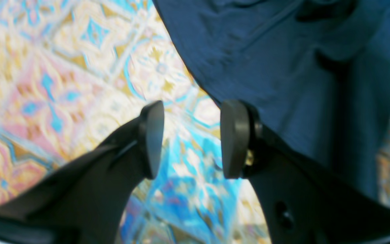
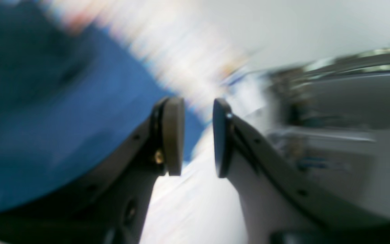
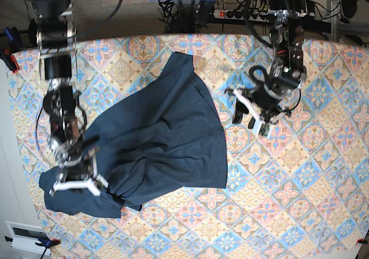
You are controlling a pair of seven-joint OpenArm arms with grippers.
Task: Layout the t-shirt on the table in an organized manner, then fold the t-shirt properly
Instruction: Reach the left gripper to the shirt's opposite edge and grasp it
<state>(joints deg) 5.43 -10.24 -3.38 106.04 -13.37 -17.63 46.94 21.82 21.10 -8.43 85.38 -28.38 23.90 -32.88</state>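
Both grippers, left (image 1: 188, 139) and right (image 2: 198, 137), agape, empty; crumpled t-shirt (image 3: 155, 138) whole only from base.

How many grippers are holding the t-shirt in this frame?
0. The left gripper hangs open over the table, beside the t-shirt. The right gripper is open at the shirt's lower corner, with nothing between its pads in its wrist view.

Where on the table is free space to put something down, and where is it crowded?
The table is bare between the t-shirt and its near and far-side edges, below the left gripper. It is crowded where the shirt spreads around the right gripper.
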